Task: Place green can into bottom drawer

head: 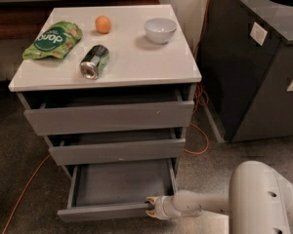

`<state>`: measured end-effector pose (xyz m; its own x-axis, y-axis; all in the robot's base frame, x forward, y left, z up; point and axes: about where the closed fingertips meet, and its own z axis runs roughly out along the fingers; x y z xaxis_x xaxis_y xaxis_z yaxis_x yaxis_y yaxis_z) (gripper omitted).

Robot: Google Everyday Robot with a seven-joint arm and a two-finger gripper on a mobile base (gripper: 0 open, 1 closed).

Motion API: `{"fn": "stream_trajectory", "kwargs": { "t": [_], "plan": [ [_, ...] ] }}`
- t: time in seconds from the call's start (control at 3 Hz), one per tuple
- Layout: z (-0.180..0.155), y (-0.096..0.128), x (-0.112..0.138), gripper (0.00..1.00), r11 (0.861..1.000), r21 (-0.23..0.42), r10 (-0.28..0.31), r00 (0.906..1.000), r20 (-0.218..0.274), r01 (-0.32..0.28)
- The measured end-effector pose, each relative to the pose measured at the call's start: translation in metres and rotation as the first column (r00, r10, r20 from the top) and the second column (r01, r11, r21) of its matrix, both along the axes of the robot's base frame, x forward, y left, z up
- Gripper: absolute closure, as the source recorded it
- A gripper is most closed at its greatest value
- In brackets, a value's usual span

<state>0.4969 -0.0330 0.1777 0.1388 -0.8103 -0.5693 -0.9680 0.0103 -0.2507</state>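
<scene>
Grey bottom drawer (pixel 122 182) is seen open, the gripper (pixel 150 208) placed at its front's five o'clock corner; its closure cannot be told. Next, the green can (pixel 94 61), laid sideways on the cabinet top (pixel 141 65) at eleven o'clock, must be fetched.

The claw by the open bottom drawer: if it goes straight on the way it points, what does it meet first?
The claw points left, at the right end of the front of the bottom drawer. It would most likely meet that front panel first. It seems right against it, though depth is unclear.
</scene>
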Motion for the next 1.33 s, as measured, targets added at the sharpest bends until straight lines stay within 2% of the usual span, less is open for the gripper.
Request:
{"fn": "stream_trajectory", "kwargs": {
  "t": [0.33,0.67,1.0,1.33],
  "plan": [
    [0.002,0.006,-0.015,1.0,1.0,0.01,0.004,0.9999,-0.013,-0.004],
    [0.002,0.004,-0.016,0.84,1.0,0.01,0.004,0.9999,-0.013,-0.004],
    [0.005,0.01,-0.03,0.53,1.0,0.017,0.003,0.9997,-0.023,-0.003],
    [0.005,0.01,-0.03,0.63,1.0,0.017,0.003,0.9997,-0.023,-0.003]
  ]
}}
